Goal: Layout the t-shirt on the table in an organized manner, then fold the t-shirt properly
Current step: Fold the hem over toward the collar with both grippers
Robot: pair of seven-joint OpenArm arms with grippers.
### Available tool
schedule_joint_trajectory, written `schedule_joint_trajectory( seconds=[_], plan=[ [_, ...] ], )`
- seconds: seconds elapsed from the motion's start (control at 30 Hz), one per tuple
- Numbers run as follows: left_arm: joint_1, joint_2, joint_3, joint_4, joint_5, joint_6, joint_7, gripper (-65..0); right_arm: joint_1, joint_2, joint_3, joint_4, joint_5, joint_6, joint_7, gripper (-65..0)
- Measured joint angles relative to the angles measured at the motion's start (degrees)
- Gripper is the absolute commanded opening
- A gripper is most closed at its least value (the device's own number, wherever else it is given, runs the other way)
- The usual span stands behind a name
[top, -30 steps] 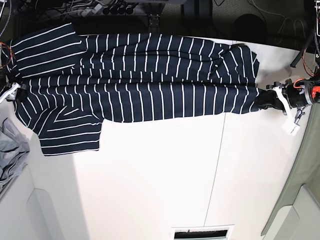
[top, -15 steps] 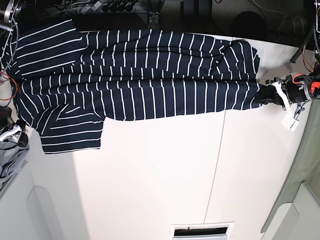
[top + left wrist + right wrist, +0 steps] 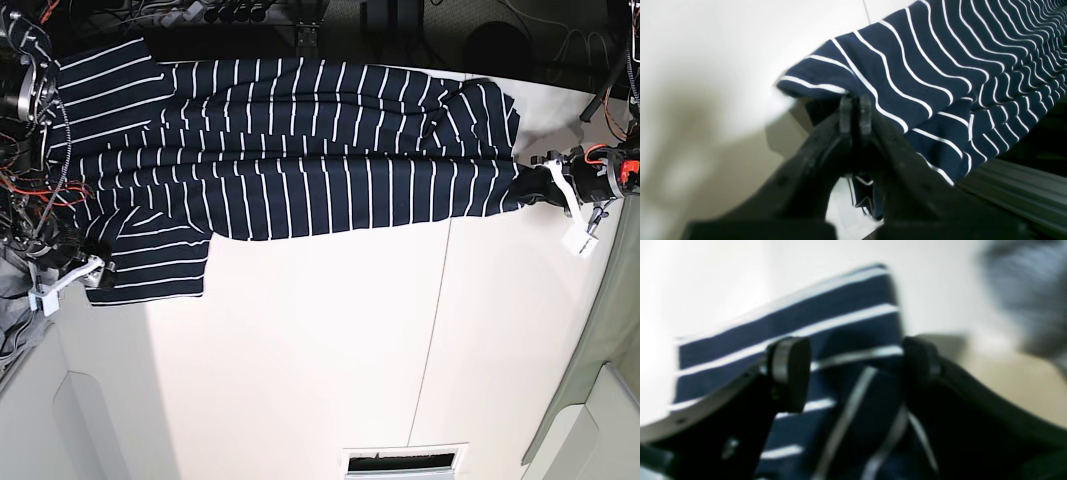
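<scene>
The navy white-striped t-shirt (image 3: 300, 150) lies stretched sideways along the far part of the white table (image 3: 300, 350), with some wrinkles at its right end. My left gripper (image 3: 545, 187) is shut on the shirt's right end. In the left wrist view the fingertips (image 3: 855, 113) pinch the fabric (image 3: 923, 83) well above the table. My right gripper (image 3: 90, 268) is at the lower left sleeve. In the right wrist view it (image 3: 855, 373) is open, with the sleeve edge (image 3: 826, 306) between the two fingers. The neck label is not visible.
A plain grey cloth (image 3: 15, 300) lies at the left table edge; it also shows blurred in the right wrist view (image 3: 1023, 290). A white bracket is part of the left gripper. A dark seam (image 3: 430, 330) crosses the table. A vent slot (image 3: 405, 463) sits at the front edge.
My right gripper has moved from the left table edge onto the lower left sleeve. The shirt's left side has shifted slightly. The left gripper keeps its hold in place.
</scene>
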Motion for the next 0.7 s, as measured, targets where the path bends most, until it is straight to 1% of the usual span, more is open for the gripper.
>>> schedule_joint_trajectory(
  seconds=[0.03,0.13,0.17,0.23,0.33,0.4,0.47,0.53,0.57,0.63,0.7],
  plan=[
    [0.0,0.0,0.0,0.0,0.0,0.0,0.0,-65.0,0.0,-0.6,-0.3,0.3,0.0,0.2,-0.3,-36.3],
    [0.0,0.0,0.0,0.0,0.0,0.0,0.0,-65.0,-0.2,-1.4,-0.6,1.2,-0.5,0.9,-1.1,-60.6],
    [0.0,0.0,0.0,0.0,0.0,0.0,0.0,-65.0,-0.3,-1.3,-0.6,2.1,-0.6,1.9,-1.6,-65.0],
    [0.0,0.0,0.0,0.0,0.0,0.0,0.0,-65.0,-0.7,-0.9,-0.6,4.2,-1.1,4.2,-2.0,-65.0],
    [-0.8,0.8,0.0,0.0,1.1,0.0,0.0,-65.0,-0.5,-0.6,-0.6,8.5,-0.7,4.9,-3.5,-65.0],
    [-1.3,1.7,0.0,0.0,2.6,0.0,0.0,-65.0,-0.3,-0.5,-0.6,12.0,0.2,5.1,-8.3,-65.0],
    [-1.4,2.5,0.0,0.0,3.3,0.0,0.0,-65.0,-0.5,0.0,-0.6,15.8,3.8,5.2,-16.3,-65.0],
    [-1.4,2.8,0.0,0.0,3.3,0.0,0.0,-65.0,-2.2,1.3,-0.6,20.3,9.0,5.0,-23.0,-65.0],
    [-1.4,2.9,0.0,0.0,3.2,0.0,0.0,-65.0,-3.7,2.2,-0.7,23.1,11.4,5.0,-25.1,-65.0],
    [-1.5,2.8,0.0,0.0,3.3,0.0,0.0,-65.0,-8.2,4.3,-0.6,29.4,15.8,4.9,-26.9,-65.0],
    [-1.4,2.7,0.0,0.0,3.3,0.0,0.3,-65.0,-13.9,6.5,0.4,36.3,18.9,4.8,-28.6,-65.0]
  ],
)
